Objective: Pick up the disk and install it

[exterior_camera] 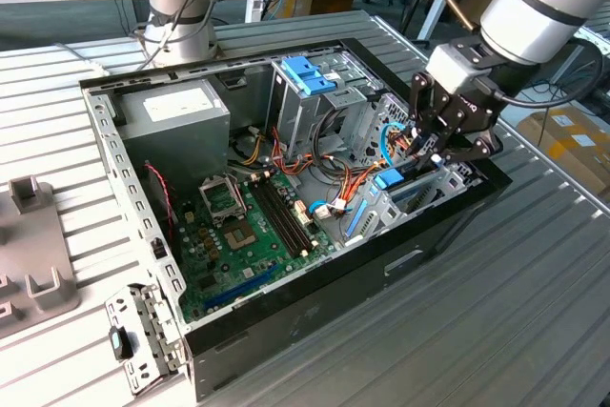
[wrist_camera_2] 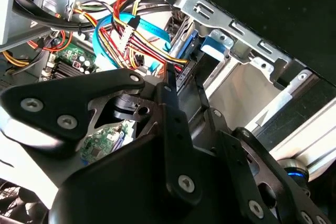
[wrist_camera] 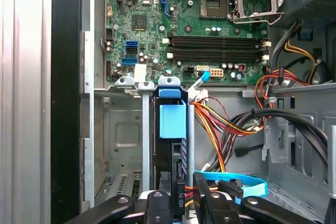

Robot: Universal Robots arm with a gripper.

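Black claw (wrist_camera: 181, 203) fingers are part open at the rear edge of the disk (wrist_camera: 172, 129), which stands on edge so its blue rails are lining up with the metal drive bay (wrist_camera: 123, 129) inside the open computer case (exterior_camera: 143, 226) lying on the desk (exterior_camera: 496, 331)

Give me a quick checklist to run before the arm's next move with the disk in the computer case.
1. Disk standing on edge in the metal bay: ok.
2. Gripper at the disk's near end: ok.
3. Fingers closed on the disk: not ok, they are part open.
4. Blue tab visible at the bay's top: ok.
5. Red and yellow cables clear of the disk: not ok, they pass right beside it.
6. Disk fully seated: cannot tell.
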